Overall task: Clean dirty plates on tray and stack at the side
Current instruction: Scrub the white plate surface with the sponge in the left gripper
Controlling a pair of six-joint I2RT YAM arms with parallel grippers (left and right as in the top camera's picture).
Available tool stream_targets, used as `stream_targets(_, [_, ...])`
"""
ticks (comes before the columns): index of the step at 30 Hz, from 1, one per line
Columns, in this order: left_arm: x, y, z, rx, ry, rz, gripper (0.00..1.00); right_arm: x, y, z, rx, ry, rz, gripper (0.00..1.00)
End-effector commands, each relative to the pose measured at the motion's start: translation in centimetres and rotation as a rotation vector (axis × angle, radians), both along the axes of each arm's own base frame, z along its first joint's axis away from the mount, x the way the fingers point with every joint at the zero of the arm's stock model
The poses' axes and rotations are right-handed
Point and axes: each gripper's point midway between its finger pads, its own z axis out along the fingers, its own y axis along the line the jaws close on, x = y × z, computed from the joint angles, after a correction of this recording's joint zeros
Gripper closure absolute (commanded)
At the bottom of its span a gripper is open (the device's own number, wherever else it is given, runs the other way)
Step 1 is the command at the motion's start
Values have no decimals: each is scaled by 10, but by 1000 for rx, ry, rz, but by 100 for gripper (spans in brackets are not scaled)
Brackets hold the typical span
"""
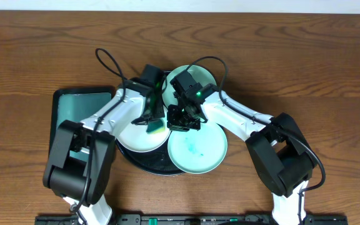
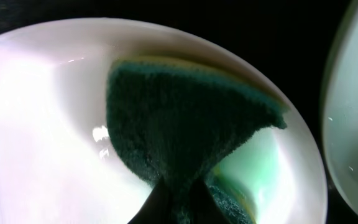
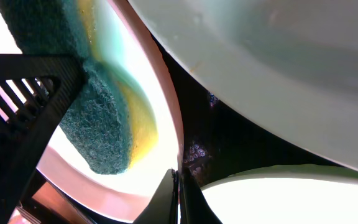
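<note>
Nearest the robot's base: mint plate [image 1: 199,153] with a teal smear at centre, overhanging the right rim of the black tray [image 1: 152,165]. Not yet cleaned, by the look of it.

Next in: white plate [image 1: 139,140] on the tray's left half. Left pincer [image 1: 154,119] is clamped on a sponge [image 2: 185,130], yellow side down against the plate's well; presumably the scrubbing step. A green tinge shows on the plate beside the sponge; residue or reflection, cannot tell.

Right pincer [image 3: 179,196] sits at the white plate's right rim, fingers drawn almost together with the rim running between them. Judged as pinching the rim to steady the plate against the scrub. Contact itself is dark and cropped at the frame bottom.

Farthest: second mint plate [image 1: 205,74] at the tray's back edge, largely covered by both wrists; any smear on it is hidden. No cleaned stack is visible on the surface [image 1: 292,56]. A teal-lined rectangular tray [image 1: 83,106] lies left, half under the left arm.
</note>
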Motion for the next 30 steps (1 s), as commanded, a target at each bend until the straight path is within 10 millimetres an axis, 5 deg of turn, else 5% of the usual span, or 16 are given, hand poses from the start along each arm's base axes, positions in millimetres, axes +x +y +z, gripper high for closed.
stream_targets(1, [-31,-25,-31,-185,141,-153,93,0,-9,-6,-56,-11,-9,98])
stream_targets(7, [-38,-73,-9,-486,148,-265,93,8,-17,-7,-58,-12,-35,99])
stream_targets(13, [-33,-74,-4,-492,128,-258,93,17,-26,-7,-58,-10,-65,98])
stream_targets(30, [-19,52,-8,-16,103,60,93,18,-29,-7,-58,-4,-74,98])
